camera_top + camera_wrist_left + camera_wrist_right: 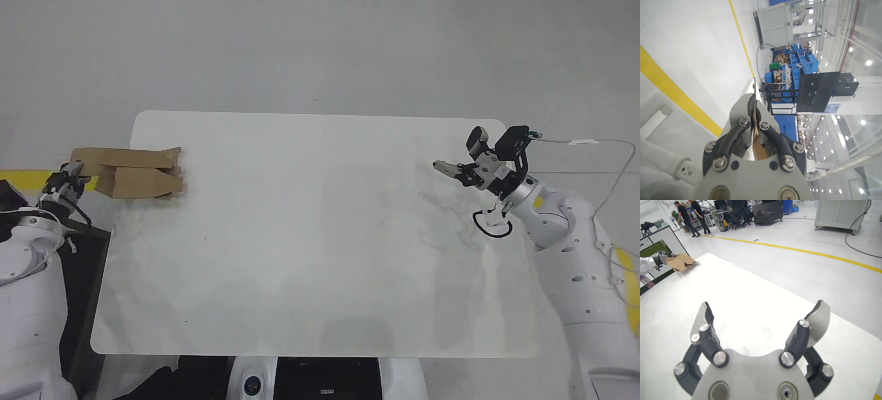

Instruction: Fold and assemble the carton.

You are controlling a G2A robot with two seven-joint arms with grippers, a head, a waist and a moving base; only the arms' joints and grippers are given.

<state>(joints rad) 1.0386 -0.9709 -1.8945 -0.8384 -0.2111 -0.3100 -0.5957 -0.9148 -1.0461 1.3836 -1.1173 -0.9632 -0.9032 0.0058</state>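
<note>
left claw [74, 178] clamped on carton [135, 172] edge | carton extends straight ahead of that claw, over table [320, 260] corner | right claw [762, 308] wide, holding nothing, above table's opposite side, well apart from carton

One partly folded cardboard carton [135, 172]. One white table [320, 260]. Two grippers: left gripper [76, 179], right gripper [446, 168].

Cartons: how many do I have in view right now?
1. The flattened carton sits at the table's far left corner, its outer end gripped by the left hand. No second blank shows underneath.
</note>
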